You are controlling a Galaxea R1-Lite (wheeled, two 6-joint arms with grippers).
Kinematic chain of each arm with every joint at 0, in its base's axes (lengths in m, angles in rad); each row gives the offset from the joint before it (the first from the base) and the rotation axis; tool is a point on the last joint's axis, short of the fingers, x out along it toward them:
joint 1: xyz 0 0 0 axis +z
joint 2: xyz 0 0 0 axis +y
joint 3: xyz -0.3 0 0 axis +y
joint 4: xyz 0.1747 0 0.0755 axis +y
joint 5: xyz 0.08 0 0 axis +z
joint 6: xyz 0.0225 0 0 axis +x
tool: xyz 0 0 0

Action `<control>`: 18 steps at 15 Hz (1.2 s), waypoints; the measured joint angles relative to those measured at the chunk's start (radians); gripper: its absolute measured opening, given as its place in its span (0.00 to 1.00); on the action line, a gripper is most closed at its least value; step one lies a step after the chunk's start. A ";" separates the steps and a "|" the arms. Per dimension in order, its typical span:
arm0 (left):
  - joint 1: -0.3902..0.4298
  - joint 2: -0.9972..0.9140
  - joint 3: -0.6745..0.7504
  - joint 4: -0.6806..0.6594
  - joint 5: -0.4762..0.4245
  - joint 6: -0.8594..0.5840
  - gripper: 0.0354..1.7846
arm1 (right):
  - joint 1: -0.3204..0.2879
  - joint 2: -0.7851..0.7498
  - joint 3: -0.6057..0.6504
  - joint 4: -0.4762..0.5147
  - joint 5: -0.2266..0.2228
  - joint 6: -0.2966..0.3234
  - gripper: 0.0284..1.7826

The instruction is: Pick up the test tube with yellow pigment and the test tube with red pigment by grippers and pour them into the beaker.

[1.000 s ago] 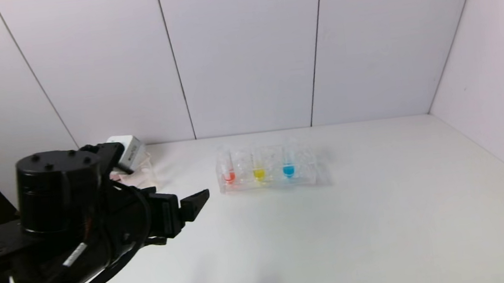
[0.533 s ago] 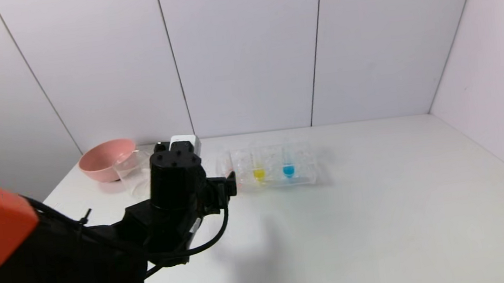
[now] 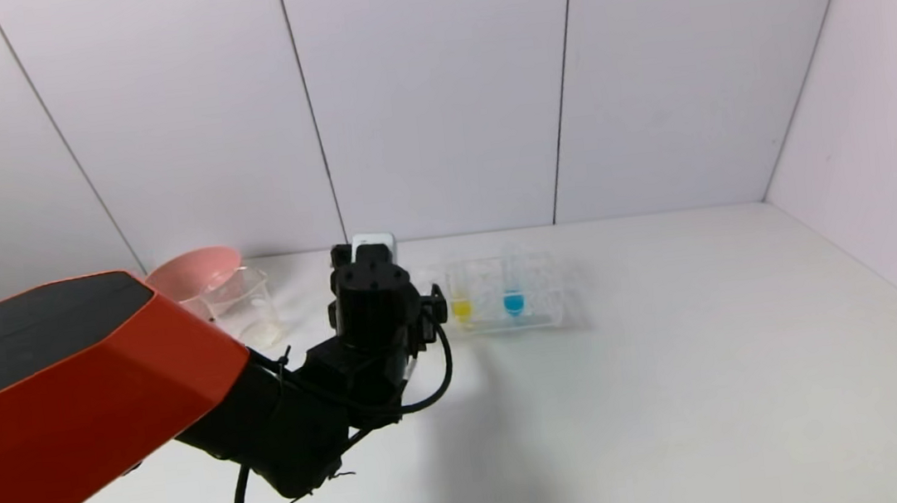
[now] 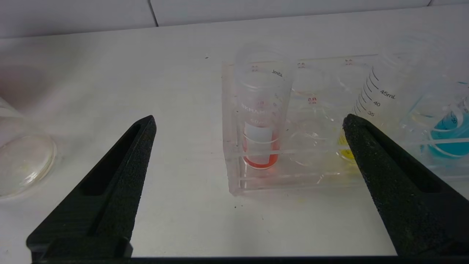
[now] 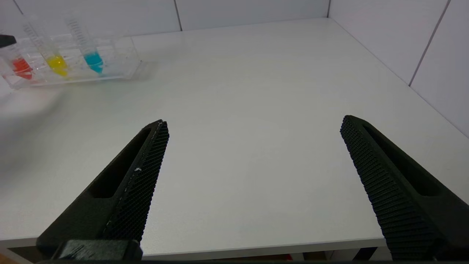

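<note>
With the left gripper (image 4: 249, 124) held wide open before the test tube with red pigment (image 4: 261, 121), upright in the clear rack (image 4: 311, 179) on the table (image 4: 183, 216), the neighbouring test tube with yellow pigment (image 4: 370, 110) could be clipped by the nearer finger, while the right gripper (image 5: 253, 126) rests open, well apart.

Head view: left arm (image 3: 330, 389) hides the red tube and the rack's (image 3: 542, 308) left end; left gripper fingers hidden behind its wrist. Pink bowl (image 3: 184, 275) partly covered by the arm's orange shell. Left wrist view: beaker (image 4: 22, 165) cut off at the edge, blue tube (image 4: 449, 134) too. Right gripper (image 5: 253, 146) absent from head view.
</note>
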 joint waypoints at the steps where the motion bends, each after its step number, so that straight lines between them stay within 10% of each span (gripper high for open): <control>1: 0.004 0.014 -0.012 -0.006 0.001 0.002 1.00 | 0.000 0.000 0.000 0.000 0.000 0.000 0.96; 6: 0.017 0.061 -0.024 -0.116 0.000 0.023 0.93 | 0.000 0.000 0.000 0.000 0.000 0.000 0.96; 13: 0.017 0.087 -0.017 -0.169 -0.002 0.025 0.31 | 0.000 0.000 0.000 0.000 0.000 0.000 0.96; 18: 0.017 0.090 -0.021 -0.186 -0.001 0.045 0.22 | 0.000 0.000 0.000 0.000 0.000 0.000 0.96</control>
